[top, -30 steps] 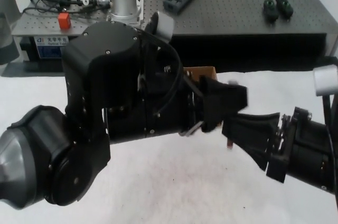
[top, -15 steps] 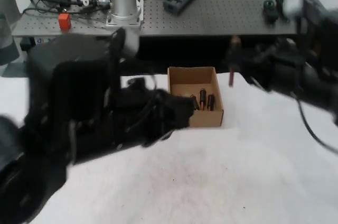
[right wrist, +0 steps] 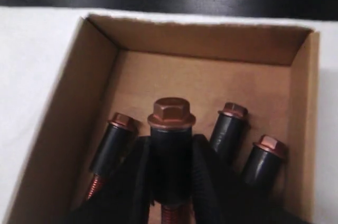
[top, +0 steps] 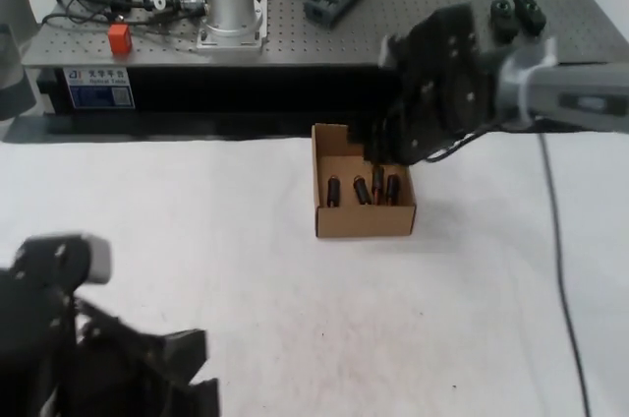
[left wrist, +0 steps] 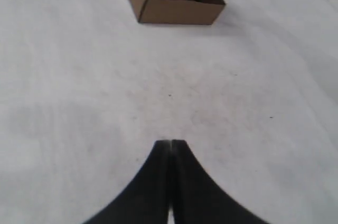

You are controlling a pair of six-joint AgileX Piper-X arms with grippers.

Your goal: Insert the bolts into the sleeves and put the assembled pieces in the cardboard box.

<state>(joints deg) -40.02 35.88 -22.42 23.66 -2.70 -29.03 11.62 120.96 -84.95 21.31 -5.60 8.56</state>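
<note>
Gripping one assembled piece [right wrist: 169, 129], a copper-headed bolt in a black sleeve, the right pincer [right wrist: 171, 174] hung over the cardboard box [right wrist: 100, 81] by the tabletop's [top: 246, 269] far edge. Its wrist view showed three of the four other pieces [right wrist: 228, 126] lying inside. The left pincer [left wrist: 170, 147], fingers pressed together and empty, was toward the near left corner. A blue label [top: 96, 88] behind bore print too small to read.

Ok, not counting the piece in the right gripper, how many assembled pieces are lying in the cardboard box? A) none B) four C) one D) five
B: the high view shows four assembled pieces lying on the floor of the cardboard box, while the right gripper holds a fifth piece between its fingers.
</note>
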